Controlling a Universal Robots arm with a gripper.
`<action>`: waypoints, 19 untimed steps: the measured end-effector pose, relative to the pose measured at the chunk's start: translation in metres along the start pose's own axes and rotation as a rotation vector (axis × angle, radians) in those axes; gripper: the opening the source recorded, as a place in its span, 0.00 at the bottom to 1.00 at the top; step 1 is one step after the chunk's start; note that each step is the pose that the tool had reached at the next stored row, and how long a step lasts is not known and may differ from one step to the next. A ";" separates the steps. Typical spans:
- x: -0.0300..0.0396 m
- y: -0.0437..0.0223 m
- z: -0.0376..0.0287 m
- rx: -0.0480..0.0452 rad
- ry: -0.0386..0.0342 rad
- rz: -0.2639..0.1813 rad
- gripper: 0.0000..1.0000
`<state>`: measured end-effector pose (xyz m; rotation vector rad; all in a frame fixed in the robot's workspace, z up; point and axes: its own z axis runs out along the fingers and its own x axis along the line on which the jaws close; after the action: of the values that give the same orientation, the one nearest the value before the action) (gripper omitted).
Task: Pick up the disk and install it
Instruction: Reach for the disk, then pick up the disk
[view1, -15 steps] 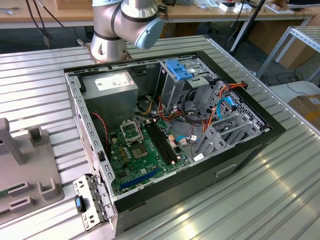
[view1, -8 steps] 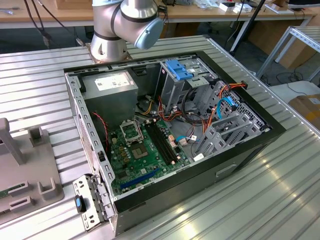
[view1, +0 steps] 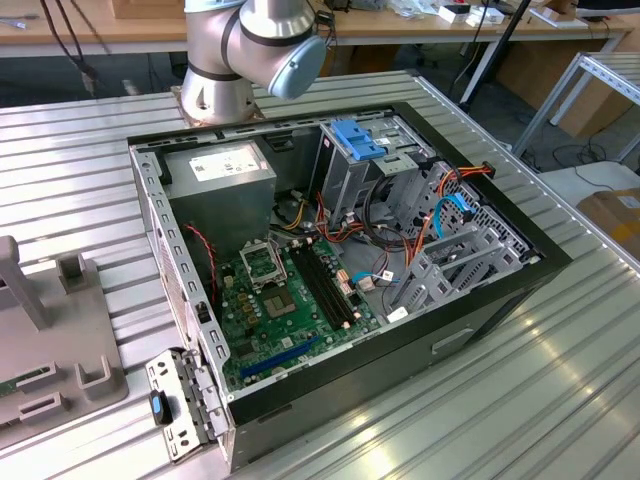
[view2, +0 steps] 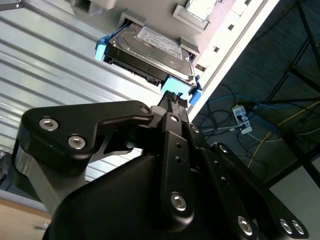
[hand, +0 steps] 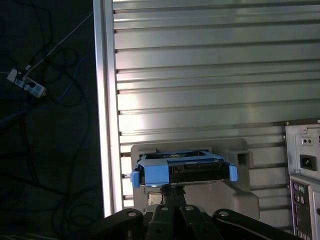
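Pick step — gripper (view2: 172, 102) at disk (view2: 150, 50) end, disk in grey holder (hand: 245, 195); jaws: cannot tell. Lift needs square, level grip.

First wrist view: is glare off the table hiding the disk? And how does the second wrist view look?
First wrist view: glare streaks the ribbed table near its edge, but the disk reads clearly, its face shadowed. Second wrist view: the disk is evenly lit; the gripper is dark in the foreground.

Disk (hand: 182, 172) seated in grey holder (hand: 240, 195); holder walls flank it (table edge (hand: 106, 125) close), computer case (hand: 302, 175) near.
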<state>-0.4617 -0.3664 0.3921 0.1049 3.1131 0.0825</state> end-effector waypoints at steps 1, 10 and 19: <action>0.0001 0.0001 0.0000 0.0000 -0.0001 0.000 0.11; 0.0055 -0.0021 0.0002 0.0025 -0.0002 0.000 0.11; 0.0080 -0.0034 0.0005 0.0048 -0.0004 0.000 0.11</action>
<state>-0.4698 -0.3692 0.3912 0.1051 3.1130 0.0749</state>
